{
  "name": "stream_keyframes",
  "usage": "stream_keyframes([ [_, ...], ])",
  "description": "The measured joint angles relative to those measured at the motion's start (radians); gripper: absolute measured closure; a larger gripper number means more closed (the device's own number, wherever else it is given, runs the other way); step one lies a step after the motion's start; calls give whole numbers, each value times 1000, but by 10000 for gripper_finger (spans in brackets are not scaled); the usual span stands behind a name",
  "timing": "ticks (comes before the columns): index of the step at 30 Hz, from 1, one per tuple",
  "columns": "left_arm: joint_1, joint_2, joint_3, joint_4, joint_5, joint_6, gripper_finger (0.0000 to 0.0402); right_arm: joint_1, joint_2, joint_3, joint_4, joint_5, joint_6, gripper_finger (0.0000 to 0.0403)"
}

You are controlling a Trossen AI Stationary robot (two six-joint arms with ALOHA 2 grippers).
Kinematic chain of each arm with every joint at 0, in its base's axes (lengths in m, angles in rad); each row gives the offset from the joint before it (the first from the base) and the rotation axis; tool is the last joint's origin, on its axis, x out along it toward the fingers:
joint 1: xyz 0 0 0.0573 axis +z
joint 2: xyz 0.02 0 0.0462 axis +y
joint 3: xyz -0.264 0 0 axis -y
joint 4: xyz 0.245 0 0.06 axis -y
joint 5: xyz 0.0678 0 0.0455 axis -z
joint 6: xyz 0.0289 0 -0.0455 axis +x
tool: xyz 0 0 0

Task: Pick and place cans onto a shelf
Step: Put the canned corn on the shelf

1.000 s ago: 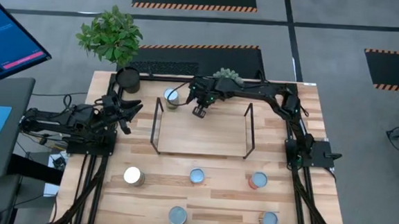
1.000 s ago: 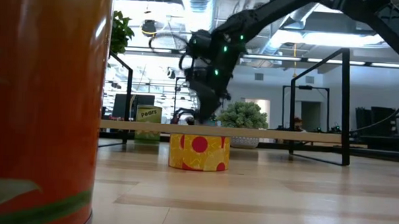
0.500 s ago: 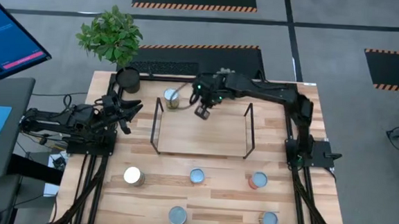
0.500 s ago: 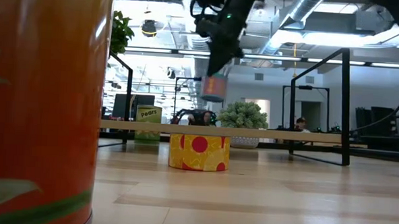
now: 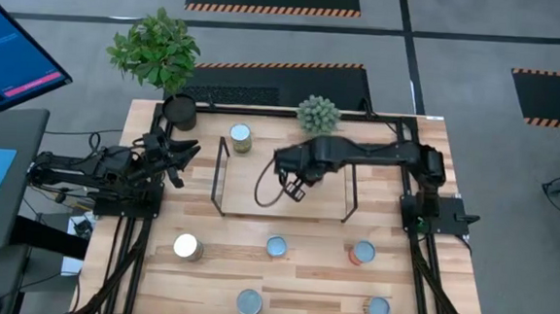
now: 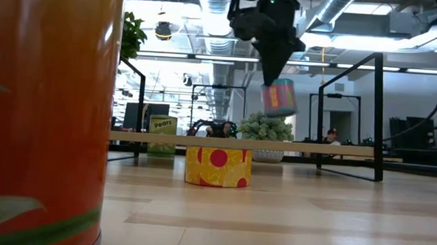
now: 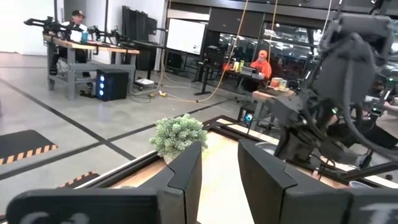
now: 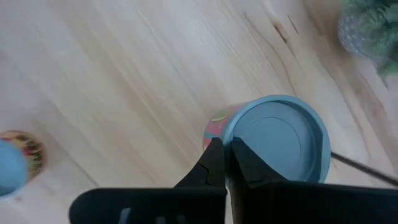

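Can (image 6: pixel 279 96) | gripped by right end effector (image 8: pixel 225 163) | above shelf (image 5: pixel 283 194)

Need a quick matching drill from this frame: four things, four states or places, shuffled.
Things:
1. right gripper
2. left gripper
3. yellow can with red dots
4. plant pot

States or places:
A. open, holds nothing, left of the shelf
B. back left corner of the table
C. shut on a blue-topped can, above the shelf
D. standing on the table

Pairs: 1-C, 2-A, 3-D, 4-B
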Motion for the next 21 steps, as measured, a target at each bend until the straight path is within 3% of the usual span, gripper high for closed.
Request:
stream_keyframes([
  [11,0,0,0,1,-2,-1,308,54,-107,-227,181,-9,44,397],
  [21,0,0,0,5,-8,-21,308,-3,-279,-502,386,-58,35,396],
])
